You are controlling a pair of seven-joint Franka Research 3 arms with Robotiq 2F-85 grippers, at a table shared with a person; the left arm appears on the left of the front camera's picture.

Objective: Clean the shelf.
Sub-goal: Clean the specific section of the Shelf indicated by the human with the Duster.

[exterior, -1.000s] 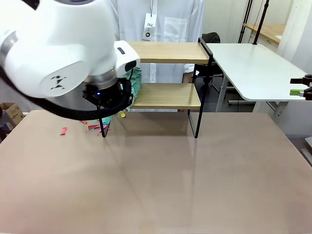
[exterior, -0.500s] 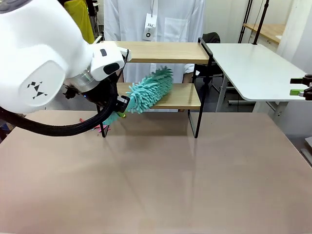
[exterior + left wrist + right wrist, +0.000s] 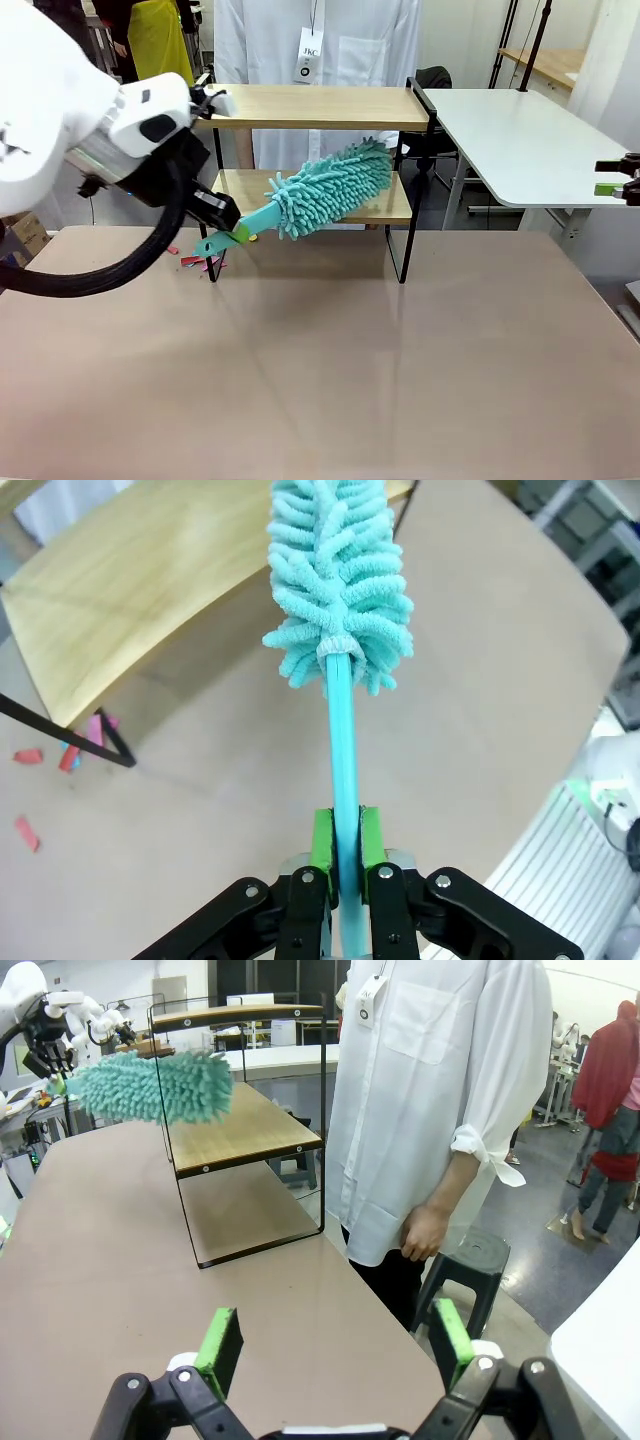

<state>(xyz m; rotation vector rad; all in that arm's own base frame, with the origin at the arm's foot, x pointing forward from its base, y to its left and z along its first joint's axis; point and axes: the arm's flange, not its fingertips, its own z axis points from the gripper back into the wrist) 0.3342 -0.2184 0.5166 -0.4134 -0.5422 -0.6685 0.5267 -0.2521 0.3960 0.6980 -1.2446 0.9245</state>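
The shelf (image 3: 330,108) is a small two-tier rack with light wood boards in a black frame, standing at the table's far side. My left gripper (image 3: 222,232) is shut on the teal handle of a fluffy teal duster (image 3: 335,186), whose head lies over the lower board (image 3: 375,208). In the left wrist view the green pads (image 3: 321,840) clamp the duster handle (image 3: 343,750) and the duster head (image 3: 338,580) reaches over the lower board (image 3: 120,590). The right wrist view shows my right gripper (image 3: 335,1345) open with nothing in it, well off from the shelf (image 3: 235,1130) and the duster (image 3: 150,1085).
Small red and pink paper scraps (image 3: 195,260) lie on the table by the shelf's left leg, also seen as scraps (image 3: 60,760) from the left wrist. A person in a white shirt (image 3: 320,45) stands behind the shelf. A white table (image 3: 520,140) is at the right.
My left arm has swung left and back, and the duster has swept to the right along the lower board, its head now near the shelf's right end.
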